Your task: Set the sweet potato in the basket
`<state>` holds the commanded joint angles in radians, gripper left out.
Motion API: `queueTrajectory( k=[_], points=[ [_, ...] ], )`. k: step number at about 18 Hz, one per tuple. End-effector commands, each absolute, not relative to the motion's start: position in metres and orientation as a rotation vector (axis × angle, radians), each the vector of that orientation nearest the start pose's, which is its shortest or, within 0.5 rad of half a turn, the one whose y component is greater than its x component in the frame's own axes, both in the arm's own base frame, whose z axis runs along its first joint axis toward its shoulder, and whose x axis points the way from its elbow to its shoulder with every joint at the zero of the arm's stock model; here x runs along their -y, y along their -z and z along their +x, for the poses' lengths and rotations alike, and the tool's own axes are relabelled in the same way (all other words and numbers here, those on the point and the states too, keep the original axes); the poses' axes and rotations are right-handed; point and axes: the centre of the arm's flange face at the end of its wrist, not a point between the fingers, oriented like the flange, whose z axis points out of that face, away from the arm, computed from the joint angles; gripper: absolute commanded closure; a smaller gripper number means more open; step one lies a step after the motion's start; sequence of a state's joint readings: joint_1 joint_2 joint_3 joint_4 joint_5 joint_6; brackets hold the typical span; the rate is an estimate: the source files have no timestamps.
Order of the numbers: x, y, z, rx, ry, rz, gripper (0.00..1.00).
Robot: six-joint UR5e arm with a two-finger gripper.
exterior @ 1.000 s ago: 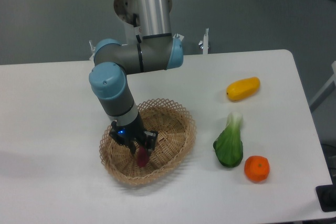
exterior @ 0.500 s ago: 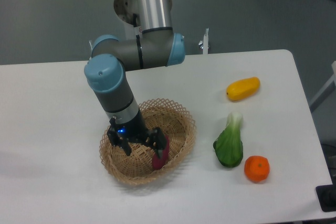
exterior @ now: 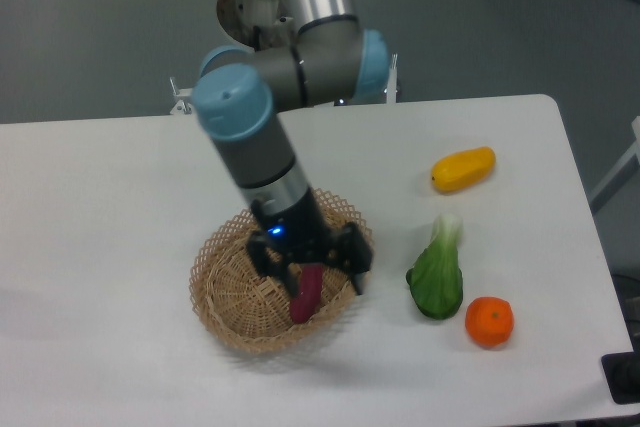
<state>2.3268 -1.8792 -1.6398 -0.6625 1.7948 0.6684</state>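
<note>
The magenta-purple sweet potato [exterior: 305,294] lies inside the tan wicker basket [exterior: 222,287], near its right side. My gripper [exterior: 312,267] hangs well above the sweet potato with its fingers spread wide and nothing between them. One dark finger [exterior: 357,259] shows over the basket's right rim, the other [exterior: 262,257] over its middle. The arm comes down from the back and hides the far rim of the basket.
A green leafy vegetable [exterior: 437,272] lies right of the basket. A round orange fruit [exterior: 489,321] sits beside it at the front right. A yellow-orange oblong item [exterior: 463,169] lies farther back on the right. The white table's edge runs along the right side.
My gripper opened and let the sweet potato go into the basket, then lifted and shifted right. The sweet potato now lies free in the basket.
</note>
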Motion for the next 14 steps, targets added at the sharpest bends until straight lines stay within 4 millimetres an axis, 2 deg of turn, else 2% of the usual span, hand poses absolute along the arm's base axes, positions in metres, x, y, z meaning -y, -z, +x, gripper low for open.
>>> queueTrajectory(
  k=[3, 7, 11, 14],
  points=[
    [-0.499, -0.404, -0.378, 0.028, -0.763, -2.865, 0.00],
    [-0.452, -0.423, -0.412, -0.094, -0.708, -2.899, 0.00],
    [-0.403, -0.426, -0.442, -0.318, -0.563, -2.946, 0.00],
    [-0.374, -0.424, -0.460, -0.487, -0.495, -2.952, 0.00]
  ],
)
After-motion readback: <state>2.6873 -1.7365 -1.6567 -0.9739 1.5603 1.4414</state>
